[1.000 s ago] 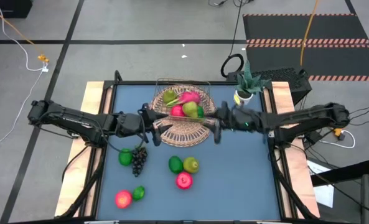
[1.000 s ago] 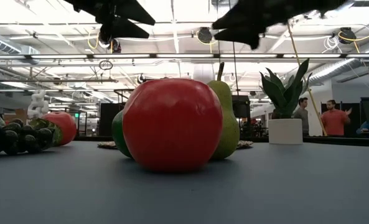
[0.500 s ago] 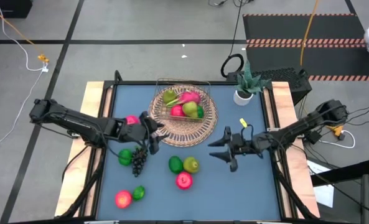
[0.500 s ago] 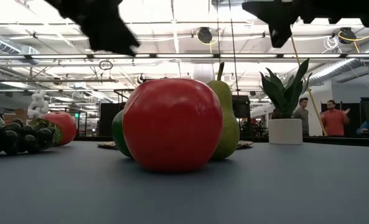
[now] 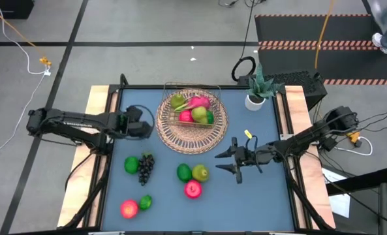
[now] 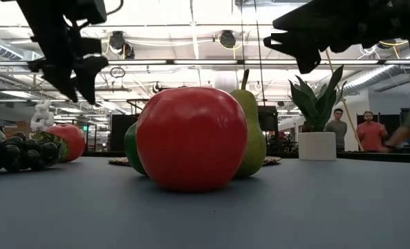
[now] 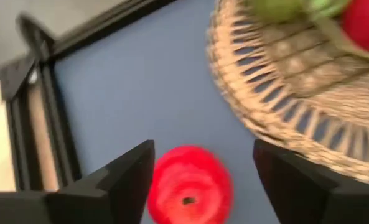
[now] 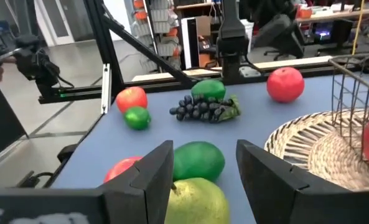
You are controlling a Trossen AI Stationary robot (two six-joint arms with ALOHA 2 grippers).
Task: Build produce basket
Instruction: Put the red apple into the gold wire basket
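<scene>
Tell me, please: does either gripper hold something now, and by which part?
Nothing is held. The left gripper is open above a red toy apple beside the tan woven wicker basket. The right gripper is open, empty.

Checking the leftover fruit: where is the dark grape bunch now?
In the high view, the dark grape bunch lies on the table's left half, beside a green lime, below the tan wicker basket.

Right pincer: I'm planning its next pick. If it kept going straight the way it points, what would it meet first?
Probably the pear and the green fruit beside it: both lie between the open right pincer's fingers in its wrist view. Depth there is unclear.
</scene>
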